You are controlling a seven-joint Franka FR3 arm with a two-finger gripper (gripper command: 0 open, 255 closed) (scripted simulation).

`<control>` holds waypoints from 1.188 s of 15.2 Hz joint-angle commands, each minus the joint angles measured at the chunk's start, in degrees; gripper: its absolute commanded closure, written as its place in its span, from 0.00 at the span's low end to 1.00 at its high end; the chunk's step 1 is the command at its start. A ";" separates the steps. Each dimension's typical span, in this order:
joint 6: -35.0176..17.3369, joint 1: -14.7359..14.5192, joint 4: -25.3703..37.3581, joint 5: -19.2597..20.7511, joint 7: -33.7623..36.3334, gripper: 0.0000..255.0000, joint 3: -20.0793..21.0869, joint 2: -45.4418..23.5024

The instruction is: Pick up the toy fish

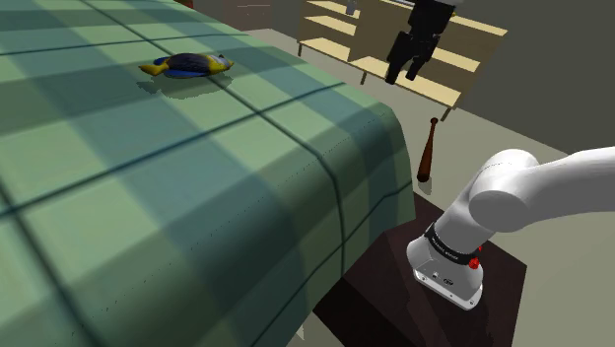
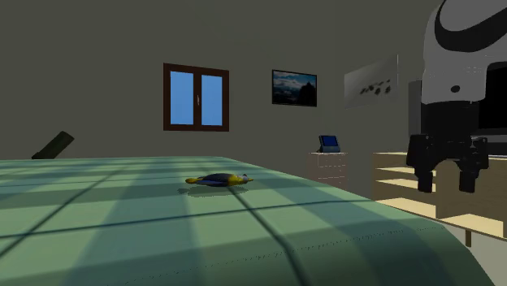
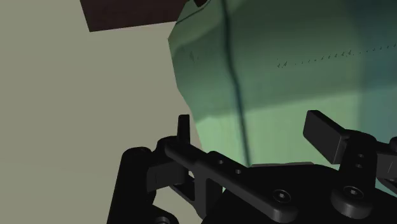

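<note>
A green checked bedspread [image 1: 197,217] fills the foreground, crossed by broad bands of light and shade and thin dark lines, and draped over the corner of a bed. At the bed's foot stands a dark brown box, the stand [image 1: 384,301], with the white arm [image 1: 532,187] rising from its base.

The toy fish [image 1: 187,66] lies flat on the bedspread, far up the bed from the stand, in a lit band with a soft shadow under it. Its body is dark blue, with yellow at the tail end and more yellow along the edge and at the opposite tip. From the second exterior view the toy fish [image 2: 218,179] looks low and slim, barely raised off the cloth.

The black jaws hang in the air off the side of the bed, past its corner and in front of a pale wooden shelf unit [image 1: 335,30], well apart from the fish. They stand apart with nothing between them; in the wrist view the two fingers [image 3: 324,135] frame the draped corner of the bedspread, with pale floor [image 3: 83,95] beside it.

A brown baseball bat [image 1: 430,150] stands upright on the floor between the bed and the shelf unit. On the far wall are a dark-framed window [image 2: 196,97] showing blue, a dark picture [image 2: 294,88] and a paler one [image 2: 370,83], above a small bedside cabinet [image 2: 329,168].
</note>
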State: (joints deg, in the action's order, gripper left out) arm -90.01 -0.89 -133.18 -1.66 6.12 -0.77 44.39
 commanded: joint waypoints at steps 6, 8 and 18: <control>-3.18 -4.01 8.21 0.44 -8.93 0.00 -0.57 -11.30; -3.90 -5.51 11.81 0.45 -12.40 0.00 -0.56 -15.59; -3.70 -11.79 31.87 0.22 -28.62 0.00 1.71 -35.22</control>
State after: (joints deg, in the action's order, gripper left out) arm -94.00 -12.10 -104.17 -1.47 -20.78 0.60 11.70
